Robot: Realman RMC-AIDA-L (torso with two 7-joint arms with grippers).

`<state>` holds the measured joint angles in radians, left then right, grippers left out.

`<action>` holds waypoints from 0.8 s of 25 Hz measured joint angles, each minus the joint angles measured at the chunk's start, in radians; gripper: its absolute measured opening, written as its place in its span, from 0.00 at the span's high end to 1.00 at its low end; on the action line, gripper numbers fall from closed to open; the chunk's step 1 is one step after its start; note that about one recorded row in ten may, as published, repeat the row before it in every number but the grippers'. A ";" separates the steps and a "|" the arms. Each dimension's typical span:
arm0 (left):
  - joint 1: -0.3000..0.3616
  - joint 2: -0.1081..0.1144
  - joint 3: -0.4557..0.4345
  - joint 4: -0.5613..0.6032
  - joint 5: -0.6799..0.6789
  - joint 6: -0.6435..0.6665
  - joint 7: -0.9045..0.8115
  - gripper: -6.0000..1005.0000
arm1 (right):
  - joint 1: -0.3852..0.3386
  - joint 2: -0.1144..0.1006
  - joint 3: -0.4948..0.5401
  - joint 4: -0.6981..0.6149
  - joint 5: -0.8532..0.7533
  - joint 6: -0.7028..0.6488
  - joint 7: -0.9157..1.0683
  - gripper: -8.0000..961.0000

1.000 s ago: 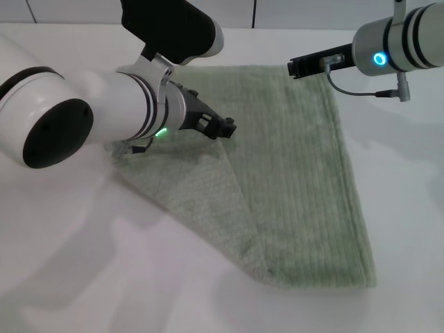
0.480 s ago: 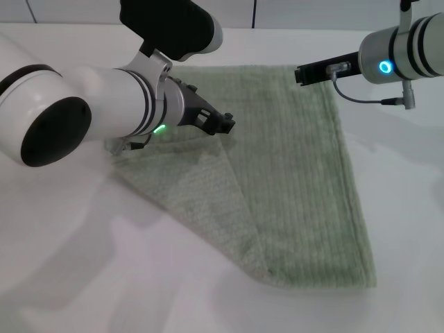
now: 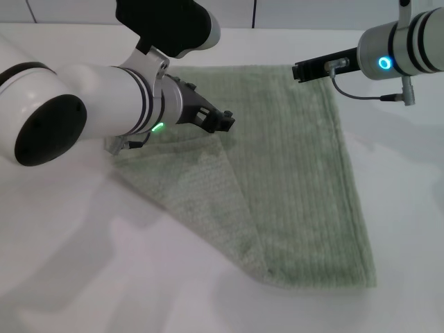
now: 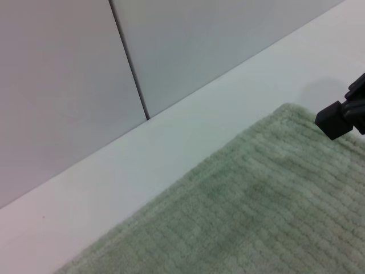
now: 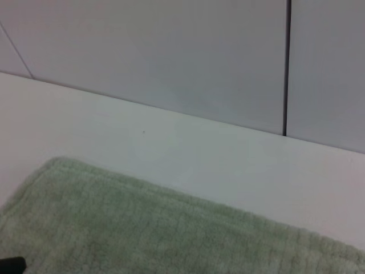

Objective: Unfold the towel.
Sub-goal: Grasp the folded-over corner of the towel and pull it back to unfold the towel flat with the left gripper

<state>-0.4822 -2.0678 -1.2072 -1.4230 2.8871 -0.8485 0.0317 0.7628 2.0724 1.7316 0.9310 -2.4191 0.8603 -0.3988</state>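
Right wrist camera: towel corner on the counter, wall behind.

From here I see the pale green towel (image 5: 148, 234) lying flat across the near part of the picture, its ribbed terry surface and a rounded, hemmed corner showing. Its far edge runs along the white counter (image 5: 171, 142), which stretches bare beyond it to meet a grey panelled wall (image 5: 148, 51). A dark vertical seam (image 5: 286, 68) divides two wall panels. A small dark shape (image 5: 10, 265) pokes in at the picture's edge over the towel; it is the tip of my own right gripper.
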 joint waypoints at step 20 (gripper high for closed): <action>0.025 0.000 0.000 -0.037 0.000 -0.007 0.002 0.21 | 0.002 0.000 -0.003 0.018 -0.012 0.023 0.013 0.99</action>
<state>-0.4572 -2.0677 -1.2070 -1.4601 2.8869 -0.8553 0.0336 0.7649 2.0724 1.7283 0.9492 -2.4314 0.8830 -0.3859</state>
